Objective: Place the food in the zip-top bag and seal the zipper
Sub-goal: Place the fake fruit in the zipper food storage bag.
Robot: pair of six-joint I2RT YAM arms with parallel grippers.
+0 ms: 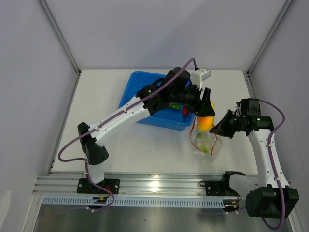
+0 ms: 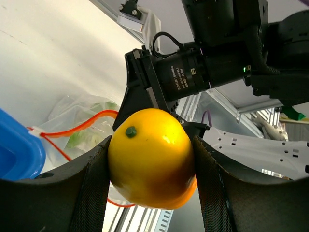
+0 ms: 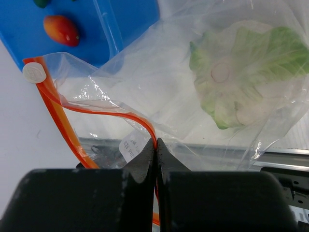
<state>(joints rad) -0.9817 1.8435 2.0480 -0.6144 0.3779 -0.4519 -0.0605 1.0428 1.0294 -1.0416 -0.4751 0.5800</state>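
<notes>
Yellow-orange fruit [image 1: 206,123] is gripped by the half-open left tool [image 2: 150,159], held just above the zip-top bag [image 1: 207,147] (cauliflower [image 3: 241,72] inside), right of centre on the surface [image 1: 145,154]. Its mouth lies straight below, zipper [image 3: 63,118] pinched by the closed right tool [image 3: 155,150].

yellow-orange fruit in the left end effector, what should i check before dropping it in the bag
1. yellow-orange fruit clamped in the left end effector: ok
2. right end effector shut on the zipper edge of the zip-top bag: ok
3. bag mouth open, zipper strips apart: ok
4. fruit centred over the mouth: cannot tell, from above it sits at the mouth's far edge
5. room left beside the cauliflower inside: cannot tell
</notes>
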